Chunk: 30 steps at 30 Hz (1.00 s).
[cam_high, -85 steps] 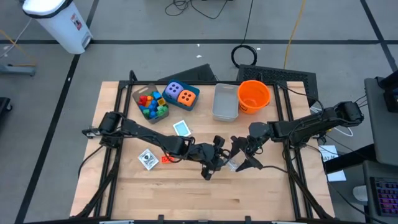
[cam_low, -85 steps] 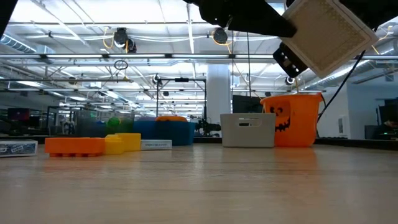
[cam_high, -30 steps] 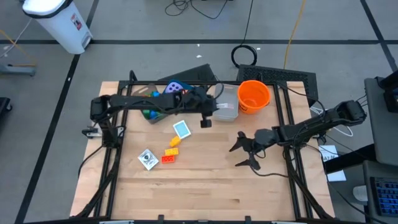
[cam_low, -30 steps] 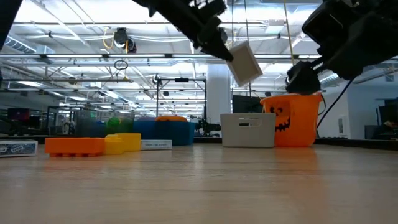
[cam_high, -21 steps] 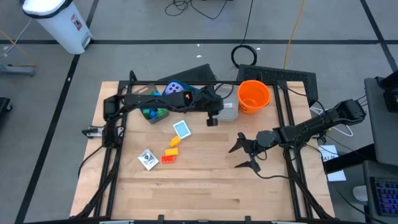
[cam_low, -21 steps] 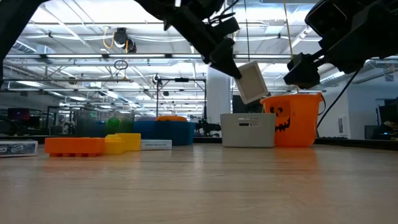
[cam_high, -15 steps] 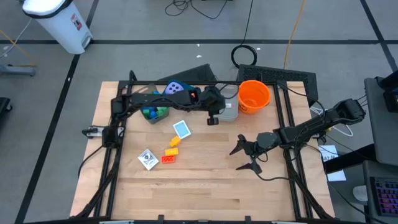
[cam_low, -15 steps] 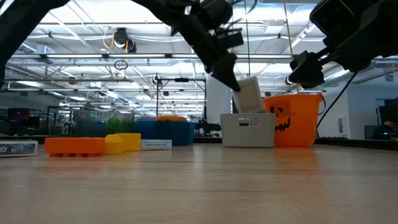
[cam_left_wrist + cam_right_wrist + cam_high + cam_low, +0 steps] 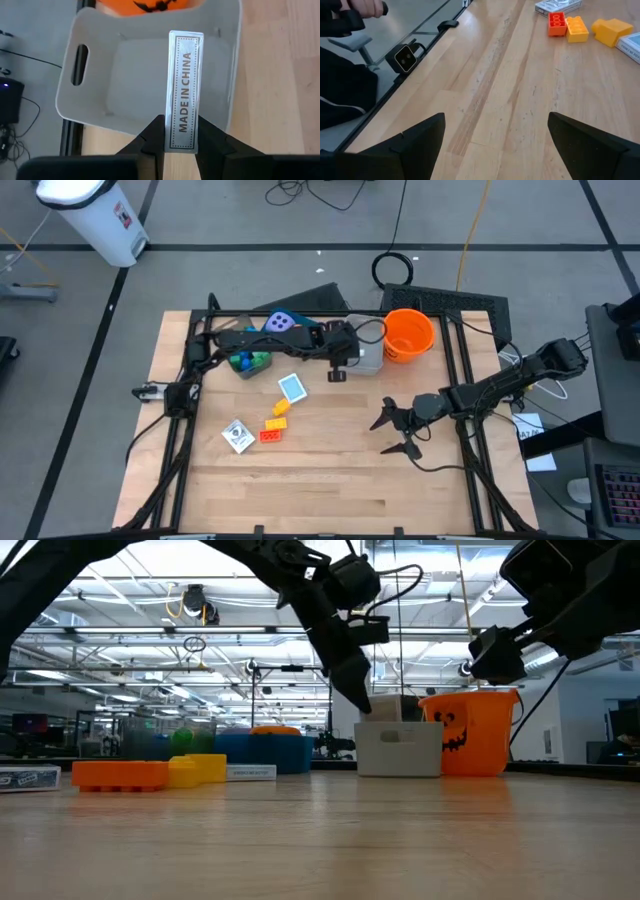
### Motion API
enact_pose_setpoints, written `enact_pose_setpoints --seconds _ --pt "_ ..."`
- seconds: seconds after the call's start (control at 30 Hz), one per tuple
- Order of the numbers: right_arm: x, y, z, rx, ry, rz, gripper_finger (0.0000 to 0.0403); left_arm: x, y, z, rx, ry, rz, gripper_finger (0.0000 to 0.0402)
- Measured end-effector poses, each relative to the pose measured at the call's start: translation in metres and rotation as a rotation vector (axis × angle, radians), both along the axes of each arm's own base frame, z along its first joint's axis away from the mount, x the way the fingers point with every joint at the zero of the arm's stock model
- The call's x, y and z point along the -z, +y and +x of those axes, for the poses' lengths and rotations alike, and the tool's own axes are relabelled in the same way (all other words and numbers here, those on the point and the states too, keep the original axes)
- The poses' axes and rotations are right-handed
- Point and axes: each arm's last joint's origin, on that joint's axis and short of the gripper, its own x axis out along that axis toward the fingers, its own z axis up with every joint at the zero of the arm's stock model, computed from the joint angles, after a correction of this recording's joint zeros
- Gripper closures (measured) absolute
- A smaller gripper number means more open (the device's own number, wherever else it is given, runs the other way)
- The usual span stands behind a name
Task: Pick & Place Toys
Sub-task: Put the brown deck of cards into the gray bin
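Note:
My left gripper (image 9: 338,368) is shut on a small flat card box (image 9: 184,85), whose narrow side reads "MADE IN CHINA", over the open grey bin (image 9: 105,85). In the low view the gripper (image 9: 358,700) is at the bin's rim (image 9: 400,726). My right gripper (image 9: 393,432) is open and empty above the table's right half. On the table lie a blue card (image 9: 292,387), a card pack (image 9: 237,436), an orange brick (image 9: 270,435) and two yellow bricks (image 9: 279,414). My left gripper pinches the card box by its two broad faces, near the end closest to the wrist (image 9: 183,131), between its two fingers (image 9: 155,136). The fingers come from above, slanting down toward the bin. The box is lifted clear and reaches forward past the fingertips over the bin's hollow.
The orange bucket (image 9: 408,332) stands just right of the grey bin (image 9: 366,354). The grey box with bricks and the teal box with a purple die (image 9: 283,323) are at the far left, under my left arm. Bare wood lies along the near edge.
My left gripper has carried the card box toward the table's far side and down, from over the table's middle to the bin's rim. The box has turned from tilted to nearly upright. The gripper stays shut on it.

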Motion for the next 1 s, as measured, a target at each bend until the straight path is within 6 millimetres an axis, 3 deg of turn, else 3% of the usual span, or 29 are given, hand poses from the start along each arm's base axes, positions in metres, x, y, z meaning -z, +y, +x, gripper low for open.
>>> enact_pose_setpoints --seconds 0.23,0.77,0.87,1.0 --pt "0.0 0.0 0.0 0.0 0.0 0.0 0.0055 0.011 -0.002 -0.001 0.024 0.07 -0.001 0.029" --pt "0.001 -0.001 0.0 0.025 0.011 -0.015 0.0055 0.011 -0.002 0.005 0.017 0.014 0.008 0.0283" --pt "0.003 -0.001 -0.001 0.025 0.014 -0.015 0.0055 0.003 -0.003 0.006 0.021 -0.003 0.011 0.0282" --pt "0.013 -0.003 -0.007 0.025 0.008 -0.014 0.0055 -0.032 -0.011 0.008 0.025 -0.059 0.014 0.0282"
